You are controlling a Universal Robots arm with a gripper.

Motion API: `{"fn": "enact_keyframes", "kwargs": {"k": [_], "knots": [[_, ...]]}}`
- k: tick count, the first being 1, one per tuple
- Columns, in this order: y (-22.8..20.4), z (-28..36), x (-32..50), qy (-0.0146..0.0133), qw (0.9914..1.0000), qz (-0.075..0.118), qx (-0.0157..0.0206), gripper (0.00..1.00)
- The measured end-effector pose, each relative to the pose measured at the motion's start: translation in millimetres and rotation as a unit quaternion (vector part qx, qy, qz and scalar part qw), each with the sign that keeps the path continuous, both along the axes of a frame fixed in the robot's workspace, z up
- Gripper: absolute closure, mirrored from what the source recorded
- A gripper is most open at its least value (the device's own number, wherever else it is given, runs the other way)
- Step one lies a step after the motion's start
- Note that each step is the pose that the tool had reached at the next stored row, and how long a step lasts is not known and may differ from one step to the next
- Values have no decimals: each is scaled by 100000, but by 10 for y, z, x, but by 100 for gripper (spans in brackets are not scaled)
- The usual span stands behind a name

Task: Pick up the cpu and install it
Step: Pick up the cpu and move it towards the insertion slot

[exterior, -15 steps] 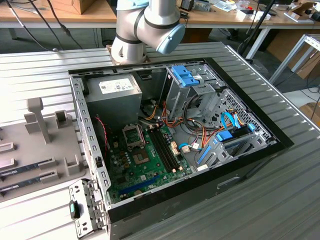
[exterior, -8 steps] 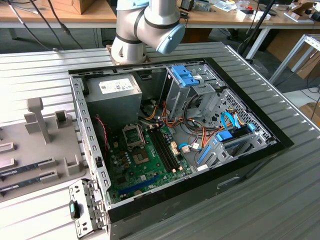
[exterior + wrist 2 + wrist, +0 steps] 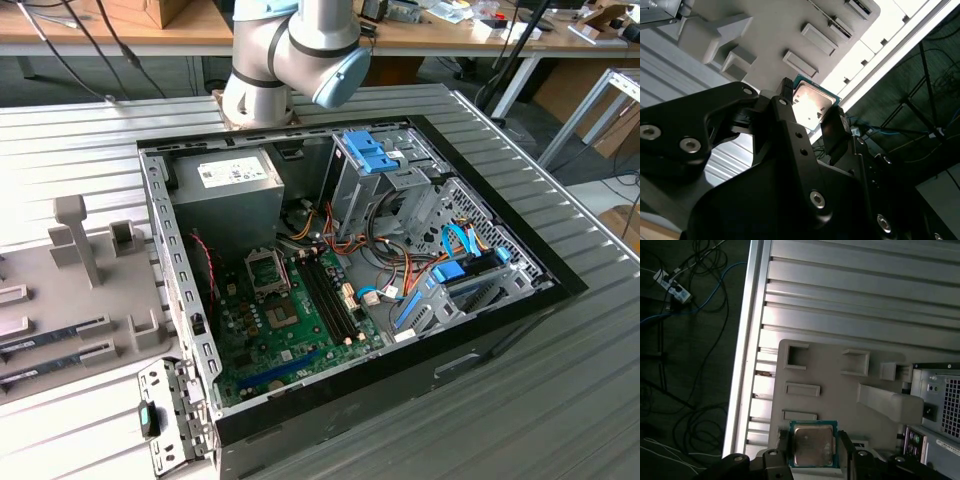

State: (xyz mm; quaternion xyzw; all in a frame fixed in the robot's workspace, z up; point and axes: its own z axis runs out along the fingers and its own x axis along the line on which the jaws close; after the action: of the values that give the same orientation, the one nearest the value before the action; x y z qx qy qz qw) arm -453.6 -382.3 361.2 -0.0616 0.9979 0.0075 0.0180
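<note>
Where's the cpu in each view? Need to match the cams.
Second wrist view: cpu between the gripper fingers, gray tray behind it.
First wrist view: cpu in the same grip, over the tray.
Exterior view: tray at the exterior view's left; shared landmark.

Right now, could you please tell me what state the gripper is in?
Gripper: closed on the cpu, holding it by two opposite edges, as seen in both wrist views.
</note>
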Motion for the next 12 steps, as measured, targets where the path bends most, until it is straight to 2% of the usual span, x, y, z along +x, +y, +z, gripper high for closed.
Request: {"fn": "enact_keyframes", "kwargs": {"k": [12], "knots": [[0,107,0,-2,100000,-1,87,53]]}}
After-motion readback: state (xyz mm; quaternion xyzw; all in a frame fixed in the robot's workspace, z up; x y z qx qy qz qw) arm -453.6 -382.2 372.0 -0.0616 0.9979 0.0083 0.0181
